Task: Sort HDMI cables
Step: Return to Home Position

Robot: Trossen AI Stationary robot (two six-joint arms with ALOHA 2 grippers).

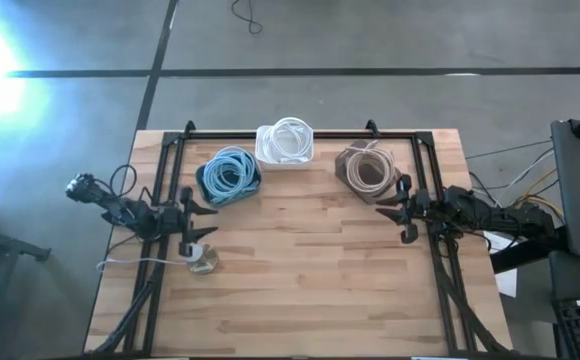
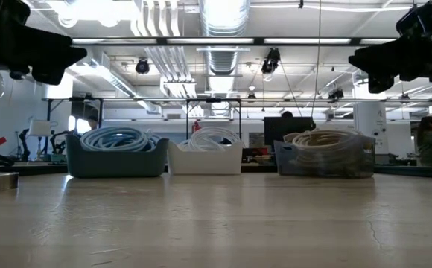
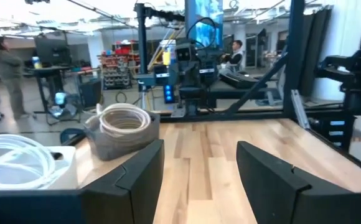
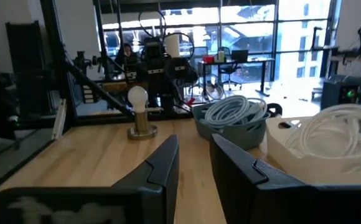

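On the pale wooden counter [image 1: 300,280], three bins in a row along the far edge. At 11 o'clock, a blue-grey plastic bin [image 2: 115,164] filled with round coils of light blue HDMI cable [image 1: 230,172]. At 12 o'clock, just beside it, a white rectangular bin [image 2: 205,161] with coils of white HDMI cable [image 1: 288,138]. At 1 o'clock, a little apart, a dark grey bin [image 2: 324,165] carrying coils of beige HDMI cable [image 1: 368,168]. Left gripper [image 3: 200,146] at 9 o'clock, lifted above the counter, released, two dark fingers widely apart. Right gripper [image 4: 193,140] at 3 o'clock, near the dark grey bin, lifted too, also released, with a narrower gap. At 8 o'clock, close to the left gripper, a round white bulb on a brass-coloured base [image 1: 202,262], upright, with a thin white cord [image 1: 130,263] running toward the left edge of the counter.
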